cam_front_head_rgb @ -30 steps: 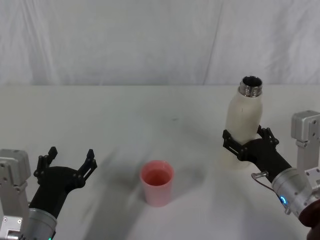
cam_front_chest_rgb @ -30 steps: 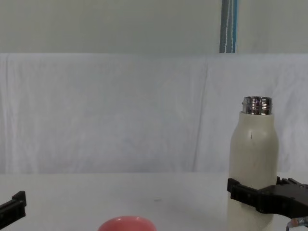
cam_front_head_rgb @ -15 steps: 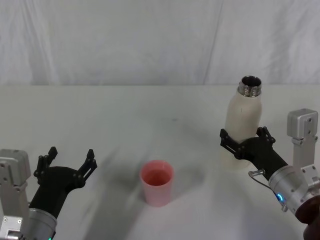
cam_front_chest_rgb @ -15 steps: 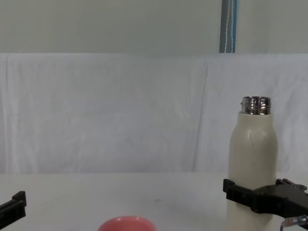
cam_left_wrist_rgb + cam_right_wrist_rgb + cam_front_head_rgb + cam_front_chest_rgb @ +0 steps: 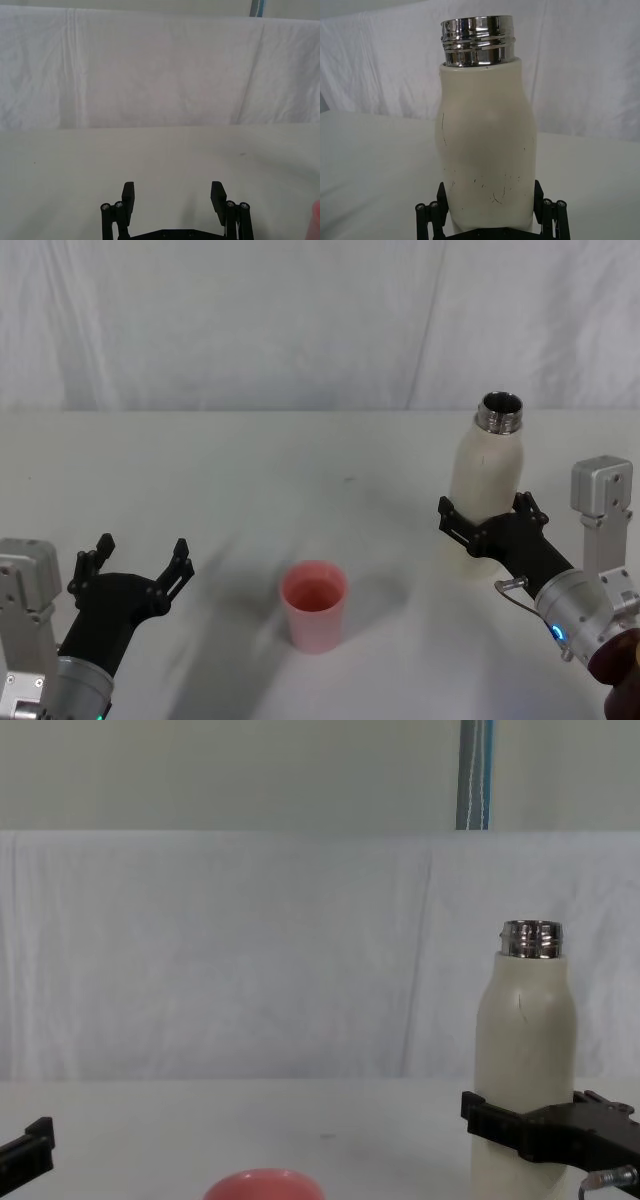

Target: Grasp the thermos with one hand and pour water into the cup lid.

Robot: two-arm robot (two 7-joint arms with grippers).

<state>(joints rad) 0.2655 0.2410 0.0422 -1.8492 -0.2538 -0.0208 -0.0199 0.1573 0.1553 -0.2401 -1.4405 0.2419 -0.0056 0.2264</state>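
Head view: the right claw (image 5: 487,525) clamps the upright thermos (image 5: 484,480) low on its body, right of the cup lid (image 5: 315,604) on the surface (image 5: 300,470); the left claw (image 5: 135,570) idles, fingers apart. Right wrist view: with so low a grip, tipping could let the thermos (image 5: 485,150) slip. Chest view: the lid (image 5: 264,1186) sits well apart, so a misjudged pour would spill.

the head view looked down and forward over the table (image 5: 300,460) from above. the chest view sat low, facing straight across it toward the white drape (image 5: 250,950). each wrist view looked out along its own gripper, the right one close up against the thermos (image 5: 485,150). head and chest shared the thermos and the cup lid (image 5: 315,603).
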